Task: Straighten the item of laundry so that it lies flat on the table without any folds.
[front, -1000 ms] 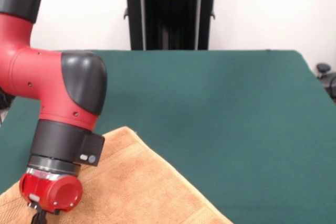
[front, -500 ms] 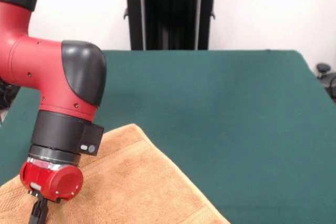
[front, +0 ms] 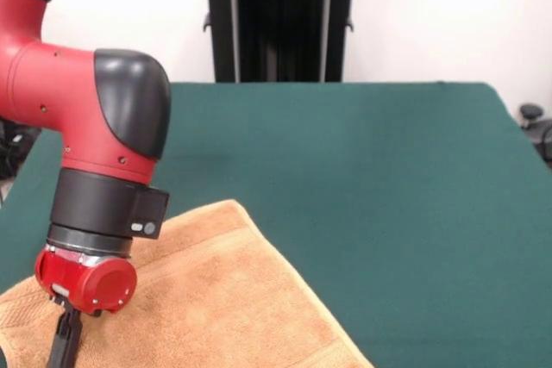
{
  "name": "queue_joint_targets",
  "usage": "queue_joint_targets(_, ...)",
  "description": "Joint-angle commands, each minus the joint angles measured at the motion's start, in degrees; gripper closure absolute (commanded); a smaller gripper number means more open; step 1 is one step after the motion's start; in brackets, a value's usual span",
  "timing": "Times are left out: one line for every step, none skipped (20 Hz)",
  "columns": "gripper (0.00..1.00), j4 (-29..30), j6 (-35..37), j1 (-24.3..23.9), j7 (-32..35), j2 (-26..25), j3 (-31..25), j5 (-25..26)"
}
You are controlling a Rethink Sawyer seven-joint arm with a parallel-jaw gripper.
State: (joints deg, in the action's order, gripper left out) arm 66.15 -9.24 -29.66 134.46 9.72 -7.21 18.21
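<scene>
Front view shows the red and black arm (front: 86, 118) coming down from the upper left corner, its black elbow cover bulging toward the camera and its red wrist cap hanging low on the left side. Below that cap a single dark finger (front: 65, 340) of the gripper (front: 64, 346) runs down to the bottom edge. Only this narrow dark strip is visible, and its tip is cut off by the edge, so whether the claw is apart or together cannot be told, nor whether it pinches any cloth.

The item of laundry (front: 224, 299), an orange-tan terry towel, lies in the lower left part of the view on the table (front: 371, 178). One rounded corner points toward the far side, just right of the arm's black wrist collar, and a long straight edge runs from it diagonally down to the right until it leaves the bottom edge. A woven border band shows faintly along that lower right stretch. The left part of the towel passes behind the wrist and reaches the left edge. The cloth near the gripper looks slightly raised and wrinkled.

The dark green table fills the middle and right, bare of other things. Behind its far side stands the black pedestal (front: 280, 19) against a pale wall.
</scene>
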Motion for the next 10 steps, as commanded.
queue_joint_targets(1.0,11.6,16.8,0.8,-0.4,-3.3,-0.4,0.9)
queue_joint_targets(1.0,11.9,17.5,0.6,-0.6,-2.9,-0.6,1.0)
queue_joint_targets(1.0,12.0,19.4,0.3,-1.6,-2.3,-1.1,1.0)
queue_joint_targets(1.0,12.1,21.8,0.2,-2.7,-1.4,-1.4,0.9)
queue_joint_targets(1.0,12.1,25.2,0.1,-3.9,-0.3,-1.7,0.5)
queue_joint_targets(1.0,11.7,30.0,0.0,-5.7,0.9,-2.2,-0.1)
queue_joint_targets(1.0,11.2,34.3,0.3,-7.0,2.1,-2.1,-0.7)
queue_joint_targets(1.0,10.5,38.0,0.5,-8.4,3.2,-2.2,-1.0)
queue_joint_targets(1.0,9.4,41.4,0.6,-9.9,4.2,-2.5,-1.0)
queue_joint_targets(1.0,8.1,44.6,0.9,-10.7,4.9,-2.7,-1.3)
